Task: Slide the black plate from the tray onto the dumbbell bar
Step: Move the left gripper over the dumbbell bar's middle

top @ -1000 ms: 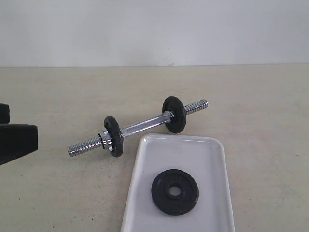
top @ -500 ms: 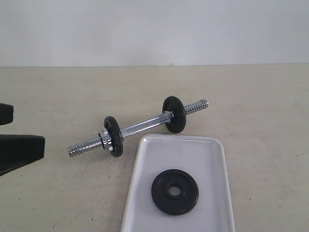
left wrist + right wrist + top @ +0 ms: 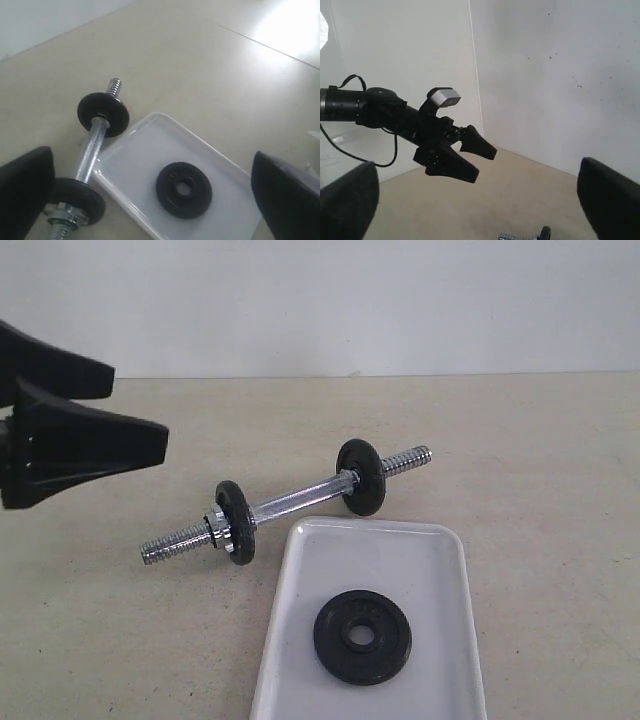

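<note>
While the black plate (image 3: 362,637) lies flat in the near half of the glossy white tray (image 3: 420,550), the exterior view shows its round matte body, raised rim, ring-shaped recess and central hole. Just beyond the tray's far edge the chrome dumbbell bar (image 3: 295,502) lies slantwise on the beige table (image 3: 540,440), carrying two black discs (image 3: 236,522), its threaded ends poking out past them. At the far left the left gripper (image 3: 138,408) hangs above the table, jaws spread wide and empty

From the left wrist, the plate (image 3: 183,189) sits alone on the tray (image 3: 150,145), clear of the bar (image 3: 92,147); the dark fingers (image 3: 25,195) stand far apart, gripping nothing

From the right wrist, the right gripper (image 3: 480,200) is likewise spread wide and empty, high above the table, looking toward the left arm (image 3: 395,117)
</note>
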